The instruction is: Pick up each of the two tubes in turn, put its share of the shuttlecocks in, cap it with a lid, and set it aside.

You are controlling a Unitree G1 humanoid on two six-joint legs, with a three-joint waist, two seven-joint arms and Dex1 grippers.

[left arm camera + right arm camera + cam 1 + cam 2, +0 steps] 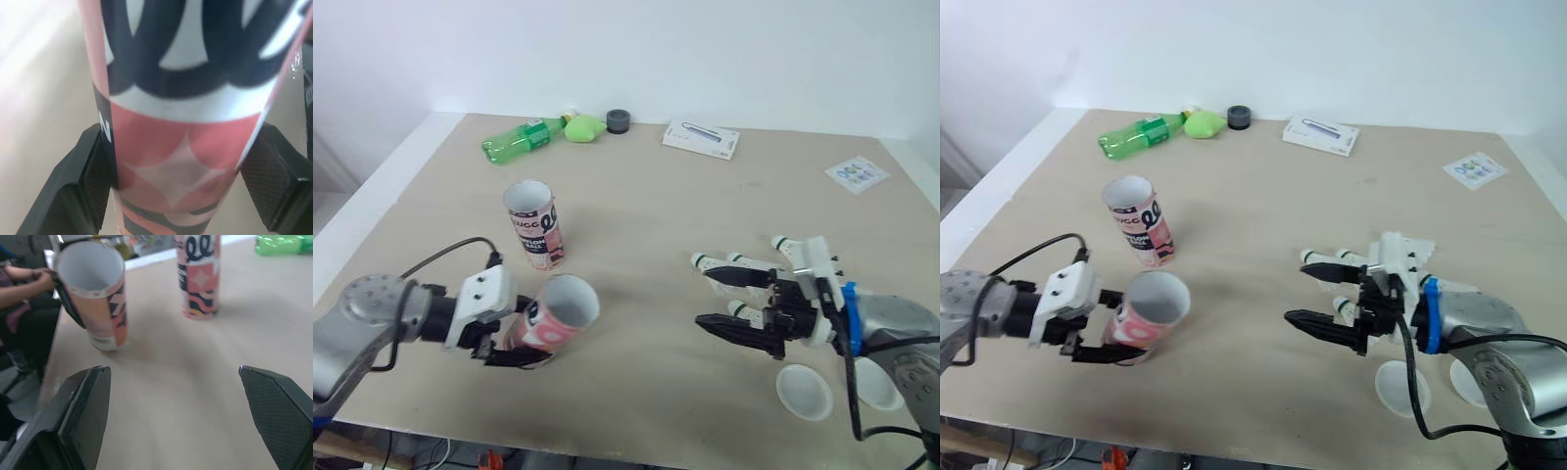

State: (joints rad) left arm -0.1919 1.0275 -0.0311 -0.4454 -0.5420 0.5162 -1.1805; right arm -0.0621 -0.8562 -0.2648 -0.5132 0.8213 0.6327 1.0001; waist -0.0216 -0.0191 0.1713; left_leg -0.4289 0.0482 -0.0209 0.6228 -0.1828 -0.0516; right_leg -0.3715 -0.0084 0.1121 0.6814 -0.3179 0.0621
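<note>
My left gripper is shut on a pink, white and black tube, held tilted near the table's front left with its open mouth facing right. In the left wrist view both pads press the tube's sides. A second matching tube stands upright just behind it. Several white shuttlecocks with green-banded corks lie at the front right. My right gripper stands open among them, pointing left, and nothing shows between its fingers. Two white lids lie by the front edge.
At the back of the table lie a green bottle, a green lump, a dark round cap, a white box and a printed card. A person sits beyond the table's left side.
</note>
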